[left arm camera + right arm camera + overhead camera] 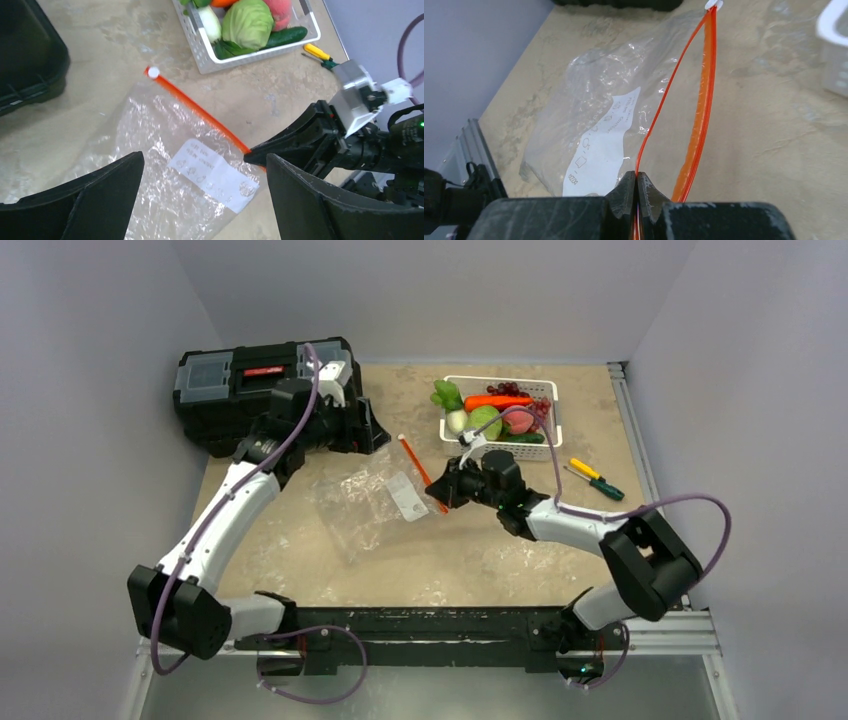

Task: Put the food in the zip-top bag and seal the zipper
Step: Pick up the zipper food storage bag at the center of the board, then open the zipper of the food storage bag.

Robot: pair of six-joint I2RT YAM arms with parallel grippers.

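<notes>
The clear zip-top bag (368, 502) is held up off the table at its zipper edge, white label (214, 174) up. Its orange-red zipper (420, 470) runs along the right side, with the white slider tab (153, 72) at the far end. My right gripper (637, 176) is shut on the near end of the zipper's upper lip and lifts it off the lower strip (701, 100), so the mouth gapes. My left gripper (205, 200) is open and empty above the bag. The food, with a carrot (497, 400), grapes (512, 390) and a cabbage (247, 22), lies in the white basket (500, 380).
A black toolbox (260, 380) stands at the back left, close behind my left gripper (362, 435). Two screwdrivers (595, 478) lie right of the basket. A metal rail (640, 440) runs along the table's right edge.
</notes>
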